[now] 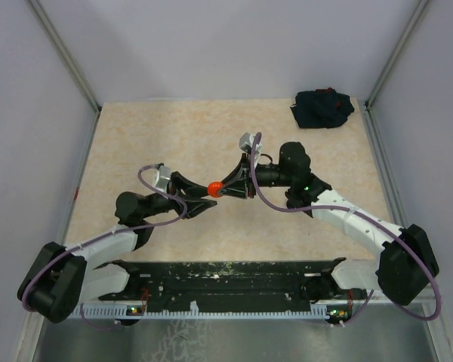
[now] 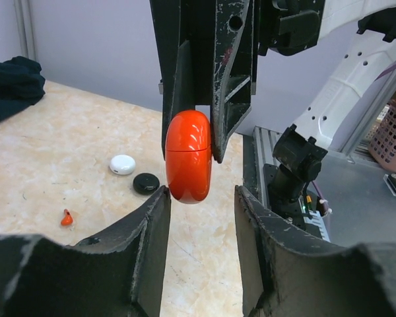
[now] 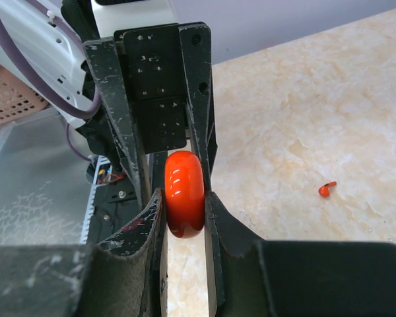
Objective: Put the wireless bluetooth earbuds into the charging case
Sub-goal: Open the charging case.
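Right fingers (image 3: 219,228) pinch the red charging case (image 2: 188,157) aloft — left fingers (image 2: 152,224) spread either side (for a handover, I judge).

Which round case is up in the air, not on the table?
The red case, pinched by the right gripper above the table. The white case and the black case both lie on the table, side by side.
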